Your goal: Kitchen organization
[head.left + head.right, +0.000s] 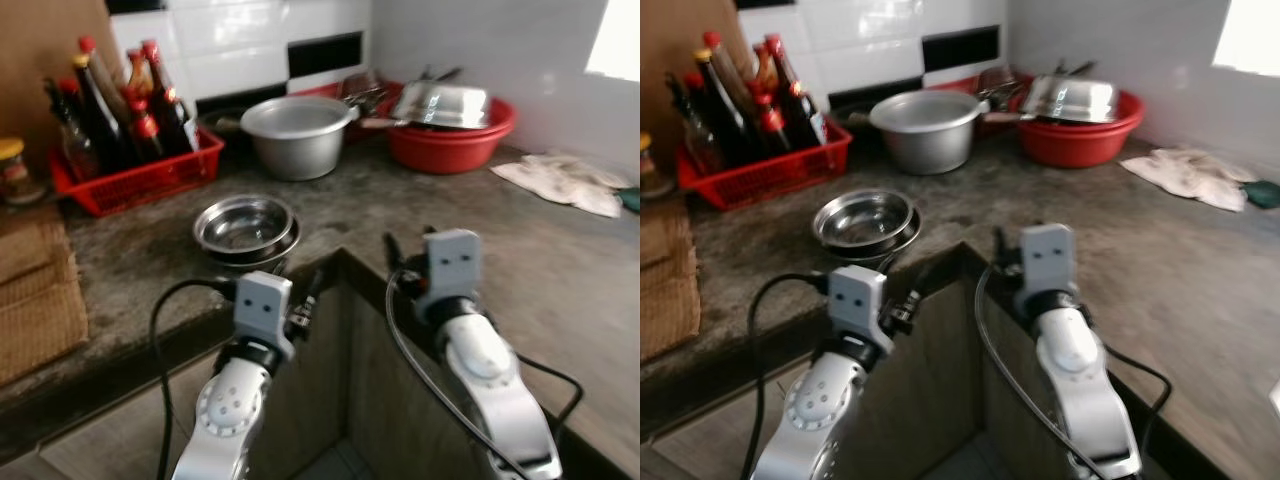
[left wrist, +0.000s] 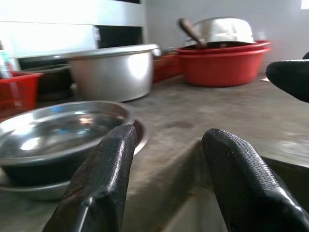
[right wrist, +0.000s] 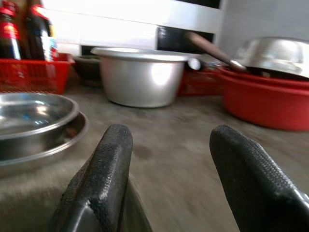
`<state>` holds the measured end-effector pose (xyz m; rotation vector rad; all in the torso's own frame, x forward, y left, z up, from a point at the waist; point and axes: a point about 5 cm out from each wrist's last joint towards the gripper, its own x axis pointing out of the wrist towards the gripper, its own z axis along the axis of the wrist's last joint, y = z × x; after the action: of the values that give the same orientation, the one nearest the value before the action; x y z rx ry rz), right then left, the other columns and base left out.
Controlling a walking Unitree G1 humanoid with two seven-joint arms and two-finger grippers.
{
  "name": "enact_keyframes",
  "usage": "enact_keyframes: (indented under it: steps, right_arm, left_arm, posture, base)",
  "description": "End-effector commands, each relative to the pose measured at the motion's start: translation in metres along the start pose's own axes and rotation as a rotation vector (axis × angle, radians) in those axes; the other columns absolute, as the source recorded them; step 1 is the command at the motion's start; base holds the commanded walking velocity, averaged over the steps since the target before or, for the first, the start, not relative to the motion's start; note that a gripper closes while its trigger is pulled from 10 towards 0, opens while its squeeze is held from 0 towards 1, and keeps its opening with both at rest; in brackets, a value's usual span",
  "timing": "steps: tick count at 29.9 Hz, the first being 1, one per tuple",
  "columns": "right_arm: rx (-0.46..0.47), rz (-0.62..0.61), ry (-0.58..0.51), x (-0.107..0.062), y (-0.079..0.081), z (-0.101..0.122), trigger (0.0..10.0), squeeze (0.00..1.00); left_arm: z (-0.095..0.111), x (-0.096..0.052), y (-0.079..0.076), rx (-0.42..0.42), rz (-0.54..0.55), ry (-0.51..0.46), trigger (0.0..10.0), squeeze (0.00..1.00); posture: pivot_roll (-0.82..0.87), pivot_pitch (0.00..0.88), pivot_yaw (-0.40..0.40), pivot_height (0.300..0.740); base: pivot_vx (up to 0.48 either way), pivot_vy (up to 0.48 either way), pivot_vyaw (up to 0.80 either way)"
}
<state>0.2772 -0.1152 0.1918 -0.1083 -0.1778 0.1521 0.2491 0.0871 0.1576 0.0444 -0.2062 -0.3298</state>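
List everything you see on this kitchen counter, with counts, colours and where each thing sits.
steel bowls: two, silver, stacked near the counter's inner corner
aluminium pot: one, silver, behind the bowls
red crate: one, back left, holding dark sauce bottles
red basins: two, back right, holding a steel bowl
cloth: one, white, far right
flattened cardboard: one, tan, left edge
jar: one, yellow-lidded, far left
left gripper: open, near the bowls
right gripper: open, at the counter's edge

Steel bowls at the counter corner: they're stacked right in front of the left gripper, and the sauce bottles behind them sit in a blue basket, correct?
Not quite. The basket holding the sauce bottles is red, not blue, as the left eye view shows. The stacked steel bowls do sit just ahead of the left gripper.
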Motion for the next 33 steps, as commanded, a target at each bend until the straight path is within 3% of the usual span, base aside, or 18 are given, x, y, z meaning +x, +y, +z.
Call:
enact_keyframes:
  steps: [1, 16, 30, 31, 32, 33]
  right_arm:
    - [-0.009, -0.021, -0.003, 0.0, -0.006, 0.001, 10.0, 0.0]
    - [-0.013, -0.017, -0.024, 0.012, -0.009, 0.007, 10.0, 0.0]
    - [-0.012, 0.061, 0.028, 0.037, -0.01, 0.01, 10.0, 0.0]
    - [-0.029, 0.073, 0.019, 0.04, -0.011, 0.012, 10.0, 0.26]
    - [-0.03, 0.07, 0.015, 0.042, -0.011, 0.013, 10.0, 1.0]
    - [-0.03, 0.07, 0.015, 0.042, -0.011, 0.013, 10.0, 1.0]
  left_arm:
    - [0.002, 0.001, -0.004, 0.0, -0.012, -0.001, 10.0, 0.0]
    - [0.002, 0.001, -0.006, 0.014, -0.025, -0.009, 10.0, 0.0]
    - [-0.003, 0.002, -0.007, -0.002, -0.022, 0.019, 10.0, 0.0]
    - [-0.003, 0.002, -0.007, 0.001, -0.023, 0.019, 10.0, 0.0]
    - [-0.002, 0.002, -0.007, -0.001, -0.02, 0.019, 10.0, 0.0]
    - [-0.002, 0.002, -0.007, -0.001, -0.02, 0.019, 10.0, 0.0]
  posture:
    - [0.07, 0.0, 0.001, 0.74]
    - [0.08, 0.0, -0.009, 0.74]
    - [0.08, 0.0, -0.011, 0.74]
    - [0.08, 0.0, -0.011, 0.74]
    - [0.08, 0.0, -0.013, 0.74]
    - [0.08, 0.0, -0.013, 0.74]
  base:
    - [0.0, 0.0, 0.8]
    - [0.057, 0.0, 0.8]
    - [0.059, 0.0, 0.0]
    - [0.0, 0.0, 0.0]
    - [0.0, 0.0, 0.63]
    - [0.0, 0.0, 0.63]
